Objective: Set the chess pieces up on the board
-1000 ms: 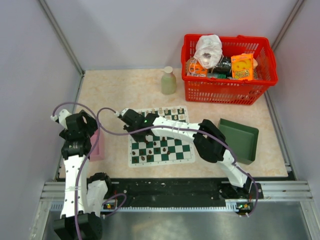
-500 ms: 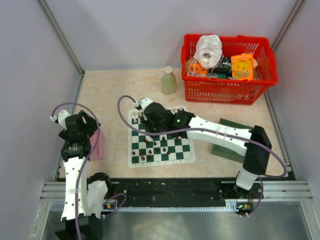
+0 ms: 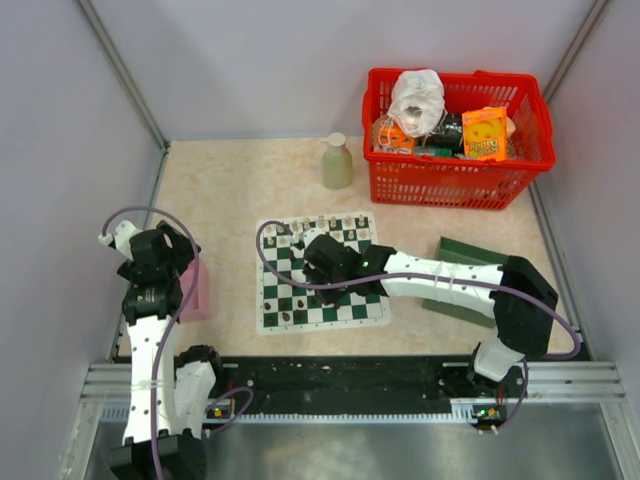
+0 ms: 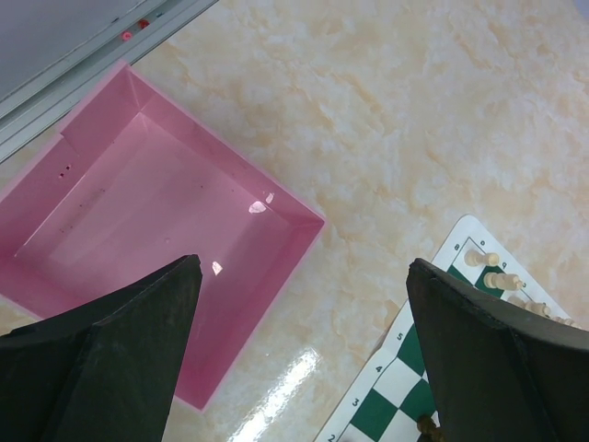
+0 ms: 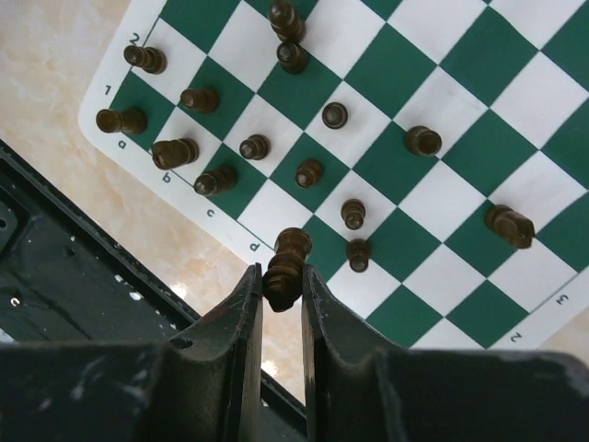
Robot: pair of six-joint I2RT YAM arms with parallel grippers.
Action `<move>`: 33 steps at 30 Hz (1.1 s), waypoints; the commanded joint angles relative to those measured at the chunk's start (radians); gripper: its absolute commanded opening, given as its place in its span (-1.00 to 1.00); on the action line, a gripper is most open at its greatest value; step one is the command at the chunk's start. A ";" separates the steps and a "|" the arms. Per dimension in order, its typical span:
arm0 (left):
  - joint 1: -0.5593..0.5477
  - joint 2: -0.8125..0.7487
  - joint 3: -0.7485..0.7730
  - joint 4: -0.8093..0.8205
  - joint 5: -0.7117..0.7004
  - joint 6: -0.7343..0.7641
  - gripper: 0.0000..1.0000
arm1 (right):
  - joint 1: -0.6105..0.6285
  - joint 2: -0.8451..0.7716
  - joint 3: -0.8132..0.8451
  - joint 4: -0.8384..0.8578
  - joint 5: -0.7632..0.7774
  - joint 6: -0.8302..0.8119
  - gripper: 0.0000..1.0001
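The right gripper (image 5: 281, 276) is clenched on a dark chess piece (image 5: 287, 253) above the middle of the board (image 5: 460, 83), where other dark pieces (image 5: 253, 147) stand in the first two rows. The left gripper (image 4: 304, 267) hangs released over a pink tray (image 4: 138, 203). At the board's far edge stand cream pieces (image 4: 502, 276), with a red basket (image 3: 455, 180) beyond

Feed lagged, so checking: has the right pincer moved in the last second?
Yes: the right pincer went rightward and nearer, from the board's left side toward its middle.

A red basket (image 3: 455, 190) fills the tabletop's far right corner, a bottle (image 3: 337, 163) beside it; a pink tray (image 4: 138, 175) sits at the left edge, a green tray (image 3: 478, 254) at the right.
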 commanded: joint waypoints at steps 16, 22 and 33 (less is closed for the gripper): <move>0.006 -0.016 -0.004 0.029 -0.005 -0.011 0.97 | 0.063 0.135 -0.007 0.133 -0.001 0.027 -0.78; 0.006 -0.018 -0.010 0.032 -0.005 -0.011 0.97 | 0.064 0.136 -0.016 0.136 0.005 0.035 -0.79; 0.006 -0.019 -0.016 0.035 -0.003 -0.011 0.97 | 0.064 0.153 -0.044 0.159 0.008 0.055 -0.78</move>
